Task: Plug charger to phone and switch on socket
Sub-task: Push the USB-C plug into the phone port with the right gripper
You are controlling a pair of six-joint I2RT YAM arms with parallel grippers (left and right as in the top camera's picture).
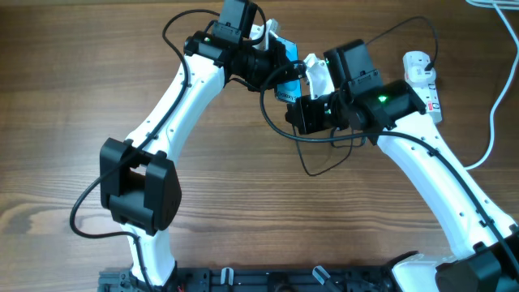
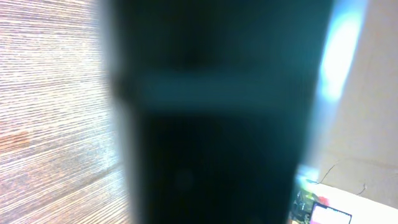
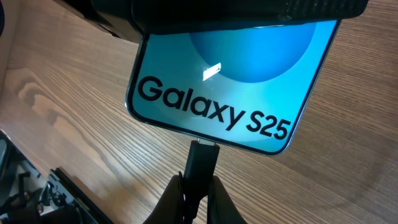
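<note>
The phone point(image 3: 249, 68), teal screen printed "Galaxy S25", is held up off the table by my left gripper point(image 1: 276, 61), which is shut on its far end. In the overhead view the phone point(image 1: 286, 85) sits between both grippers. My right gripper point(image 3: 196, 182) is shut on the charger's black connector point(image 3: 202, 158), whose tip meets the phone's near edge at the port. The charger cable point(image 1: 309, 172) loops over the table. The socket point(image 1: 424, 81), a white strip with a white plug, lies at the far right. A dark blurred phone body point(image 2: 217, 124) fills the left wrist view.
The socket's thick white cord point(image 1: 493, 122) runs along the right edge. A black rail point(image 1: 284, 280) lines the table's front edge. Both arms crowd the back middle of the wooden table point(image 1: 243, 195).
</note>
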